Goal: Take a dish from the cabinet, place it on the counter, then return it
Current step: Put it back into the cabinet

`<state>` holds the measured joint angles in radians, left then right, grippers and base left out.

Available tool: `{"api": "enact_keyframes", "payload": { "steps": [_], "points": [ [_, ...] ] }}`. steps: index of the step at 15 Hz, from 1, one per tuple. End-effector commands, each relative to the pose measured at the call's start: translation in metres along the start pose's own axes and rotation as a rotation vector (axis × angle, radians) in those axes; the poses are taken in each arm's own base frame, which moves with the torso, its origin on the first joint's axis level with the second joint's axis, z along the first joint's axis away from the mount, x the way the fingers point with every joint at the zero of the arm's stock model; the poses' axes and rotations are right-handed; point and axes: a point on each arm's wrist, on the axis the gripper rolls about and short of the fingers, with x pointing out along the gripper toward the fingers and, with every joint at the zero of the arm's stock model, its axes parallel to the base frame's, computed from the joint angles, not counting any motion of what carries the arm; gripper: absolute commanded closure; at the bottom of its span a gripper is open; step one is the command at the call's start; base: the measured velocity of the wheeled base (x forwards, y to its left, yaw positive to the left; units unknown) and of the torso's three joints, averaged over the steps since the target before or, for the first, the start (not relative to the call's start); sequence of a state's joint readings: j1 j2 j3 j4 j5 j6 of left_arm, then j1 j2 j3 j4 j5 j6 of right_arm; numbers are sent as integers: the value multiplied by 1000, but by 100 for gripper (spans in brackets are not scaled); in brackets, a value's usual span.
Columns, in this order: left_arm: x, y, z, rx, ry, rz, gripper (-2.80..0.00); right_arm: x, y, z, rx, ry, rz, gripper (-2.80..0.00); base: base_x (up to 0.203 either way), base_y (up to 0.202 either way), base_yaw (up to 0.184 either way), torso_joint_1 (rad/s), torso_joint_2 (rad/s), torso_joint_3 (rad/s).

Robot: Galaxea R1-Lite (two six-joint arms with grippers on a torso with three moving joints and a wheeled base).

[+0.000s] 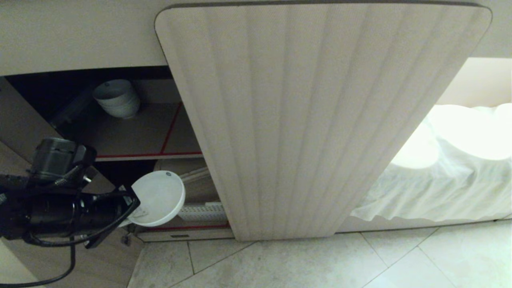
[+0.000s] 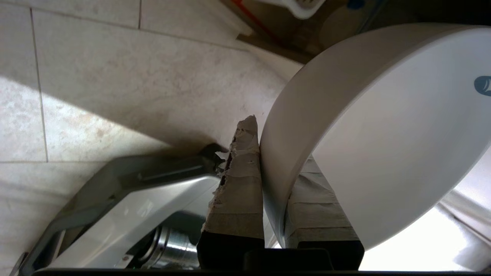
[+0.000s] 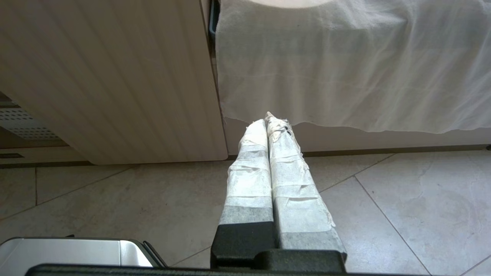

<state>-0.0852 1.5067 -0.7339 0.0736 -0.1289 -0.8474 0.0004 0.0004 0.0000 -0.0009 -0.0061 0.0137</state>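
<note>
The dish (image 1: 160,196), a plain white bowl, hangs tilted on its side in front of the cabinet's lower shelf, above the floor. My left gripper (image 1: 134,210) is shut on its rim. In the left wrist view the taped fingers (image 2: 245,168) clamp the dish (image 2: 383,134) wall, one outside and one inside. The cabinet (image 1: 140,136) stands open on the left, its shelves dark and edged in red tape. Its fluted right door (image 1: 320,120) fills the middle. My right gripper (image 3: 268,119) is shut and empty, low over the floor. The counter is out of view.
A stack of white bowls (image 1: 117,98) sits on the upper shelf. A white perforated tray (image 1: 202,212) lies on the lower shelf behind the dish. A white cloth (image 1: 440,180) drapes the opening at right. Pale floor tiles (image 1: 280,264) lie below.
</note>
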Motion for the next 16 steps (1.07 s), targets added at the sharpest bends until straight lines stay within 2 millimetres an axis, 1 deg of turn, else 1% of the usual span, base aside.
{"api": "enact_keyframes", "payload": {
  "steps": [1, 6, 9, 16],
  "points": [
    [6, -1, 4, 1, 7, 10, 0, 0, 0, 0, 0, 0, 0, 0, 0, 0, 0, 0, 0, 0],
    [12, -3, 7, 2, 13, 19, 0, 0, 0, 0, 0, -1, 0, 0, 0, 0, 0, 0, 0, 0],
    [19, -10, 14, 2, 10, 19, 0, 0, 0, 0, 0, -1, 0, 0, 0, 0, 0, 0, 0, 0],
    [25, -18, 27, -23, 34, 59, 0, 0, 0, 0, 0, -1, 0, 0, 0, 0, 0, 0, 0, 0]
  ]
}}
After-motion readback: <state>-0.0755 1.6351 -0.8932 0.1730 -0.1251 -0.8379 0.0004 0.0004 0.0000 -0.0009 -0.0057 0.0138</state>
